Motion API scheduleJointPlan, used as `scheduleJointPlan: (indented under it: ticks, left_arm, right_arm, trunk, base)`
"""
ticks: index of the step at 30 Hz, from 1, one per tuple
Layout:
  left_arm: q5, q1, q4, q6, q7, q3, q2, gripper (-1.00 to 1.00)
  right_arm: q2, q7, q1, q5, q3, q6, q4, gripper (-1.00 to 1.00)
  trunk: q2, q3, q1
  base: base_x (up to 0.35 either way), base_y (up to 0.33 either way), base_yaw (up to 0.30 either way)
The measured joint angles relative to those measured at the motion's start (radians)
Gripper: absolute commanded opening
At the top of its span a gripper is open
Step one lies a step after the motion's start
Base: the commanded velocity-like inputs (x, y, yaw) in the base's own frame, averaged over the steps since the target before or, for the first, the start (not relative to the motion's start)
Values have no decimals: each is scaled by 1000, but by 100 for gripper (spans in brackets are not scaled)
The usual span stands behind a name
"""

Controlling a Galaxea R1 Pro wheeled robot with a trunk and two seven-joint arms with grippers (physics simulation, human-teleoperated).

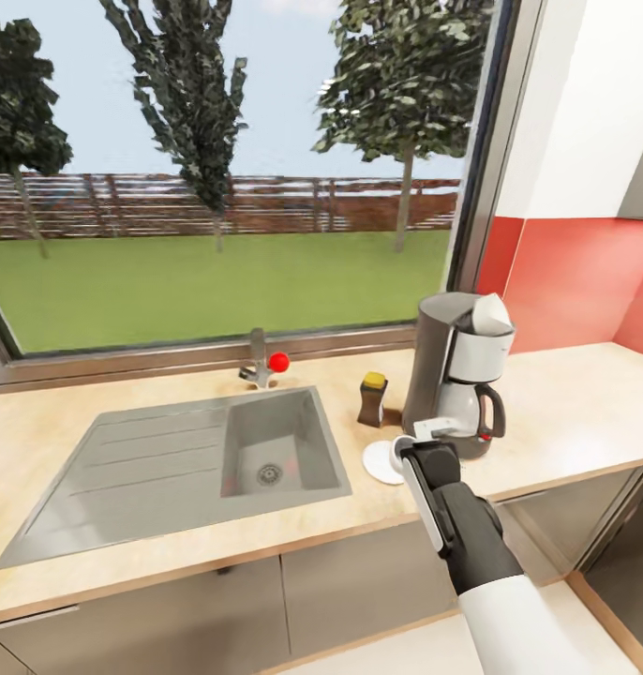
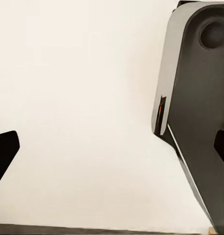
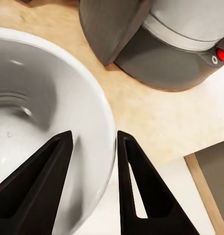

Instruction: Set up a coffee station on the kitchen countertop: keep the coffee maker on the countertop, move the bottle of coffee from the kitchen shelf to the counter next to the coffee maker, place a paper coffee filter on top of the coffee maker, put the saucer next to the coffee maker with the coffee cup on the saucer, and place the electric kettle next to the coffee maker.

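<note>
Your right tool (image 3: pixel 92 186) pinches the coffee cup (image 3: pixel 48 122) by its wall, one finger inside the rim. In the head view's lower centre it sits over the saucer (image 1: pixel 378 461), just left of the coffee maker (image 1: pixel 457 370); lower straight down. I cannot tell the left tool's state.

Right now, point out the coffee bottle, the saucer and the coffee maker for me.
coffee bottle (image 1: pixel 372 401), head view, on its brown body.
saucer (image 1: pixel 376 462), head view, on its left rim.
coffee maker (image 1: pixel 434 352), head view, on its grey column.

Counter (image 1: pixel 565 403): pale beige, faint wood grain; sink (image 1: pixel 171 469) grey; wall (image 1: pixel 575 281) coral red. Coffee maker (image 1: pixel 457 375) was grey and white; bottle (image 1: pixel 372 399) brown, yellow cap; saucer (image 1: pixel 378 461) white.
</note>
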Motion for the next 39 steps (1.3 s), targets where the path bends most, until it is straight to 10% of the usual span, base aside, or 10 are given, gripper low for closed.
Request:
scheduleJointPlan:
  ticks: [39]
  left_arm:
    - [0, -1, 56, 95, 107, -4, -3, 100]
  right_arm:
    - [0, -5, 0, 7, -1, 1, 108, -100]
  trunk:
    - [0, 0, 0]
  base:
    - [93, 23, 0]
